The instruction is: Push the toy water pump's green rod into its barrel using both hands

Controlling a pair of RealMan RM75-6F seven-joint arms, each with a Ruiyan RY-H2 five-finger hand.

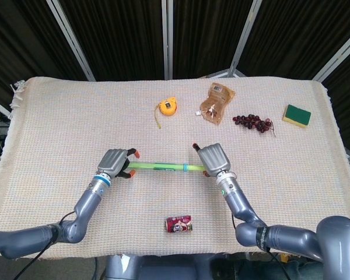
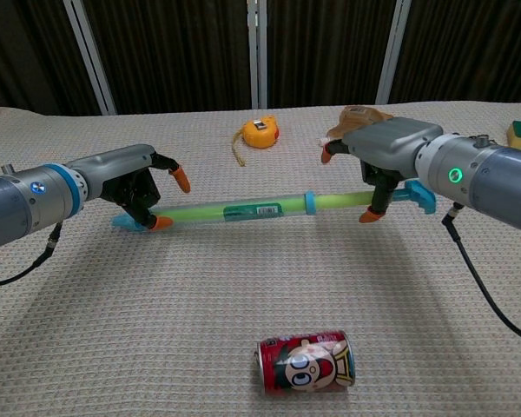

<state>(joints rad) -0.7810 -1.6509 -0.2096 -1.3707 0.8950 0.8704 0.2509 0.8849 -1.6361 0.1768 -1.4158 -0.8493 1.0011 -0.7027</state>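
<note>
My left hand is letting go of the barrel on the tabletop; my right hand is releasing the green rod, partly pushed in, some length remaining.

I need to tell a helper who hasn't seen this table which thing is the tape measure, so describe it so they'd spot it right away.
Start at the beige woven tablecloth and go to its far half, near the middle. The tape measure lies there, just left of the brown snack pouch. It is the only small, round, orange-yellow case, with a thin strip of tape trailing out of it toward the robot.
</note>
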